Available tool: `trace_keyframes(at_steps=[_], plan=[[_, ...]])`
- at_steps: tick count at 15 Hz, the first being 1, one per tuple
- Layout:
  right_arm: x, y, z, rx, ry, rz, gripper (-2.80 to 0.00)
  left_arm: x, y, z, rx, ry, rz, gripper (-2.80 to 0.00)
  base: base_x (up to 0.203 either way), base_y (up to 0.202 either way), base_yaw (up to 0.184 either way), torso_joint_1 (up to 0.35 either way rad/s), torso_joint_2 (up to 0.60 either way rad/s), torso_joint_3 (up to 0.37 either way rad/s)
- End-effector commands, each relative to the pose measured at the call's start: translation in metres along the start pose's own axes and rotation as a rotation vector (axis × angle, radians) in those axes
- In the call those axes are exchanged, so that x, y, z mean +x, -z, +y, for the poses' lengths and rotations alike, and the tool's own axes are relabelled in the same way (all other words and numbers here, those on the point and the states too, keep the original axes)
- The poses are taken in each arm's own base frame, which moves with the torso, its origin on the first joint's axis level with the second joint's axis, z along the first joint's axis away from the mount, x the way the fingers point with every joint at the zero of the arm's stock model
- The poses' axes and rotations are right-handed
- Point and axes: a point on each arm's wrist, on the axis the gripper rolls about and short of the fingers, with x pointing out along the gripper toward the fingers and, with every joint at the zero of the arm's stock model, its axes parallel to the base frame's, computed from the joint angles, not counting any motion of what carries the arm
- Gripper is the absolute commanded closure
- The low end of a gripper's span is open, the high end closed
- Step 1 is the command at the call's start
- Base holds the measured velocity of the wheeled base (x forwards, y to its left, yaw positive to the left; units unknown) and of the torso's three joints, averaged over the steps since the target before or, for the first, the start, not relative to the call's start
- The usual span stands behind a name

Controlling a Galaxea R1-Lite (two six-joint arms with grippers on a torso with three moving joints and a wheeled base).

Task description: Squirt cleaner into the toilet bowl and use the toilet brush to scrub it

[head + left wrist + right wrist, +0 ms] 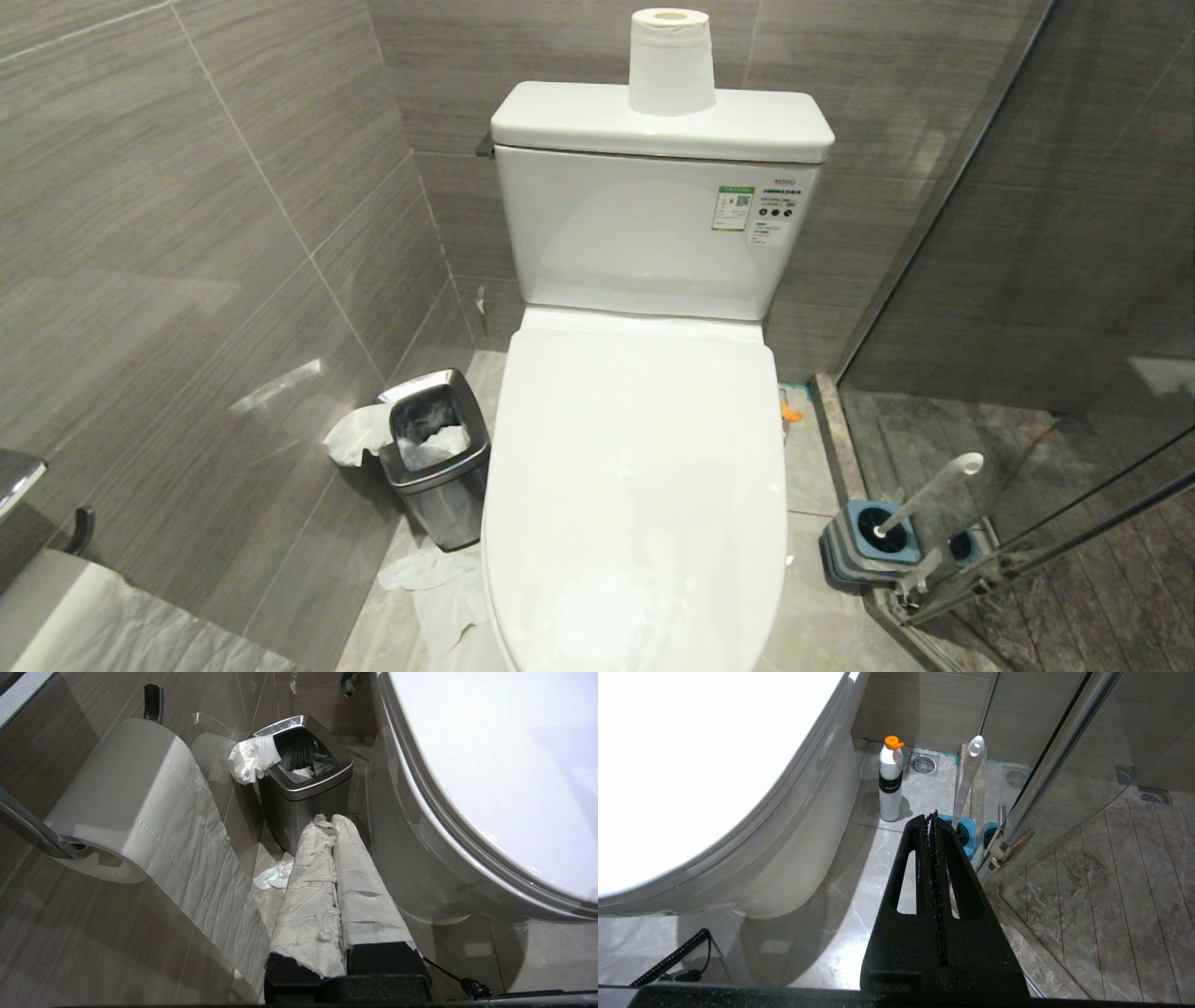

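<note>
Here the toilet bowl [635,485] sits lidded, toilet brush [924,495] holstered beside it.

A steel bin [434,446] is sitting on the floor; crumpled tissue [355,435] is hanging over its rim, more tissue [439,583] lying before it.
</note>
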Motion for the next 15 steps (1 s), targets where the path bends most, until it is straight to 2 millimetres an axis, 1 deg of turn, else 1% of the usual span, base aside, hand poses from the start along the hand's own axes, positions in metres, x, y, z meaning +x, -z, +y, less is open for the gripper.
trace_keyframes(at_steps=[1, 15], plan=[[0.0001, 0.0000, 0.0000, 0.000, 0.000, 0.001, 0.00, 0.0001, 0.0000, 0.0000, 0.000, -0.001, 0.001, 0.00, 0.000, 0.000, 0.000, 0.000, 0.00, 0.000], [0.0001, 0.0000, 0.0000, 0.000, 0.000, 0.001, 0.00, 0.0001, 0.0000, 0.0000, 0.000, 0.001, 0.001, 0.00, 0.000, 0.000, 0.000, 0.000, 0.00, 0.000]])
